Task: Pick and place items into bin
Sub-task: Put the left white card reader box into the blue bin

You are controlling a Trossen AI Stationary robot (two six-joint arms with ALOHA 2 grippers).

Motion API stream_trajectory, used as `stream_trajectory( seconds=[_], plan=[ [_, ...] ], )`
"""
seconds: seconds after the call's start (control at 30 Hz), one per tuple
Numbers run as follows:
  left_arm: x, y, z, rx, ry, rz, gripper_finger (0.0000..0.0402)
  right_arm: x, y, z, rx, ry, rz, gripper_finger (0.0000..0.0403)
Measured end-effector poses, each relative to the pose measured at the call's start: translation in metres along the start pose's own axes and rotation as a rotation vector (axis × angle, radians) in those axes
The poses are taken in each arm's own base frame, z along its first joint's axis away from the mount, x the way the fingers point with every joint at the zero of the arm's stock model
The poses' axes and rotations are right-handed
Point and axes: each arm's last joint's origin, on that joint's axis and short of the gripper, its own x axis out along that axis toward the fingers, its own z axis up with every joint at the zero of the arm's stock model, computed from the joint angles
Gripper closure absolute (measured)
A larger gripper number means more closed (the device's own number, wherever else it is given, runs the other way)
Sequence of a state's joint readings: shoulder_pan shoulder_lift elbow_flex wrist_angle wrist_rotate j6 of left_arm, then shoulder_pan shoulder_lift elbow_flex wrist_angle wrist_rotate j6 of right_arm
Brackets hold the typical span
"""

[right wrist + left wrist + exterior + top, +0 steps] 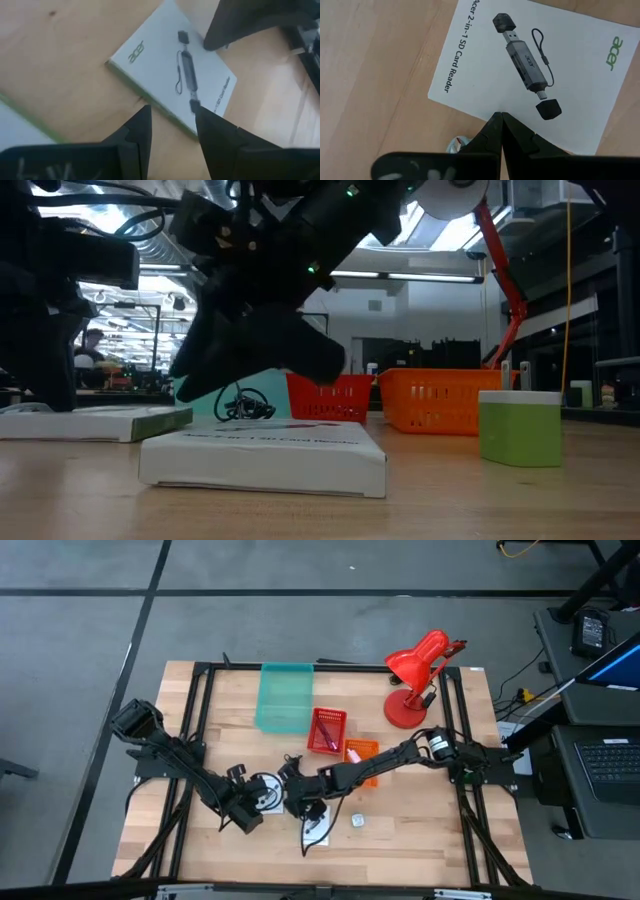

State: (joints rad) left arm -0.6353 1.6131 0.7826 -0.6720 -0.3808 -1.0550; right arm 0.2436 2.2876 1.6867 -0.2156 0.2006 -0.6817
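I've parked my right gripper [171, 131], fingers apart, over the white box [170, 67] to straddle it. My left gripper [501, 131] (fingers pinched together, empty) hovers over another white box, out of the way.

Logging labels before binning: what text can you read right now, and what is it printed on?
"Acer 2-in-1 SD Card Reader": white box, under the left claw.
"acer": green logo, same box; it also shows on the other box in the right wrist view.
Print on the white box's front edge in the low view: too blurred to read.
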Motion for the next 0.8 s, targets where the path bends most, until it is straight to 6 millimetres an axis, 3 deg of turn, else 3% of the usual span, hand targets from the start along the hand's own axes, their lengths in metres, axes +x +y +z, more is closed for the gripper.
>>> stream_trajectory(
  seconds=[0.3,0.8],
  plan=[
    [-0.001,-0.001,-0.002,0.013,-0.011,0.002,0.0400,0.020,0.003,0.001,-0.025,0.101,0.015,0.0271],
    [-0.001,-0.001,-0.002,0.013,-0.012,0.001,0.0400,0.018,0.000,0.004,-0.043,0.110,0.005,0.0271]
  ],
)
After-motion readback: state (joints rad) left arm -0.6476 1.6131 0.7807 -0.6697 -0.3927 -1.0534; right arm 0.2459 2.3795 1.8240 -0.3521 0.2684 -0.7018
